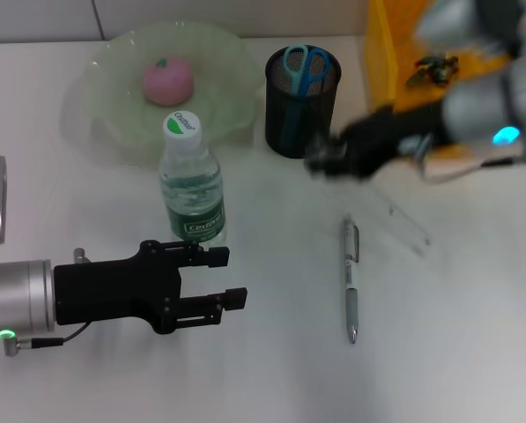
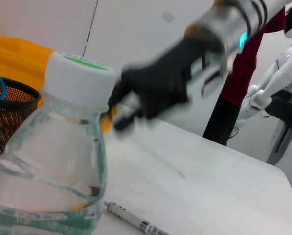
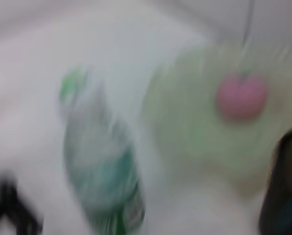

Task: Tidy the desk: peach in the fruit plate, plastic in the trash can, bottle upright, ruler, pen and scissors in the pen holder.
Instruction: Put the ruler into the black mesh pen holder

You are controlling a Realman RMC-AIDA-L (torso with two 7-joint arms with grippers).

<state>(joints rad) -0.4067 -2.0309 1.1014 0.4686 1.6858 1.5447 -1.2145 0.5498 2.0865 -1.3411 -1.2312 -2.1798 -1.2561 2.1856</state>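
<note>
A pink peach point(image 1: 167, 80) lies in the green glass fruit plate point(image 1: 113, 106). The water bottle point(image 1: 192, 189) stands upright in front of the plate. My left gripper point(image 1: 227, 278) is open just in front of the bottle with nothing between its fingers. Blue-handled scissors point(image 1: 307, 66) stand in the black mesh pen holder point(image 1: 291, 123). A pen point(image 1: 351, 278) lies flat on the desk. My right gripper point(image 1: 320, 161) hovers blurred beside the pen holder, holding the clear ruler by its end. The left wrist view shows the bottle point(image 2: 53, 161) close up, the pen point(image 2: 136, 223) and the right gripper point(image 2: 119, 115).
A yellow bin point(image 1: 381, 62) stands at the back right with a dark crumpled piece point(image 1: 432, 69) inside. The right wrist view is smeared, showing the bottle point(image 3: 101, 176), the peach point(image 3: 241, 95) and the pen holder point(image 3: 287, 186). White desk stretches along the front.
</note>
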